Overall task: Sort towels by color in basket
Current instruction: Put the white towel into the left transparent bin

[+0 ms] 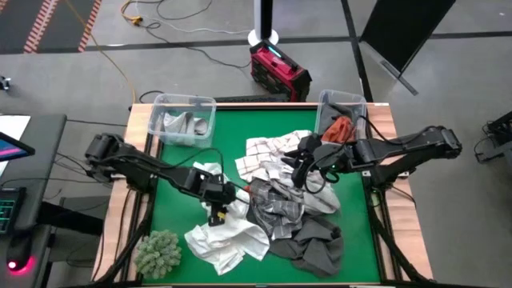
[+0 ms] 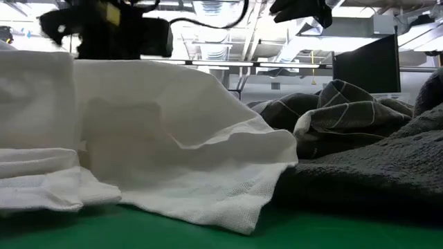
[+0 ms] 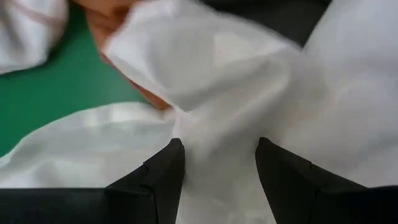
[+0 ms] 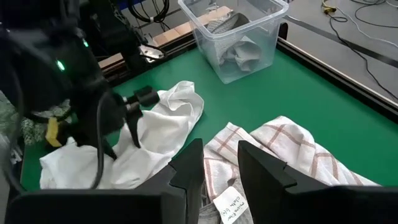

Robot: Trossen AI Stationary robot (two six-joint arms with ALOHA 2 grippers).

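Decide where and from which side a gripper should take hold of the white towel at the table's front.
Grip the raised fold of the white towel from straight above. It lies crumpled on the green mat, so a ridge gives the fingers cloth to pinch. The left gripper is open right over it; the right gripper waits above the checked towel.

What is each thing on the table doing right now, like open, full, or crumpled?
Left gripper: fingers open, down over the white towel.
White towel: crumpled, not gripped.
Right gripper: fingers apart, nothing between them, above the checked towel.
Checked towel: rumpled, lying flat.
Dark grey towel: bunched at the front edge.
Left bin: holds light grey cloth.
Right bin: holds a rust-orange towel.
Fuzzy green clump: sitting alone.
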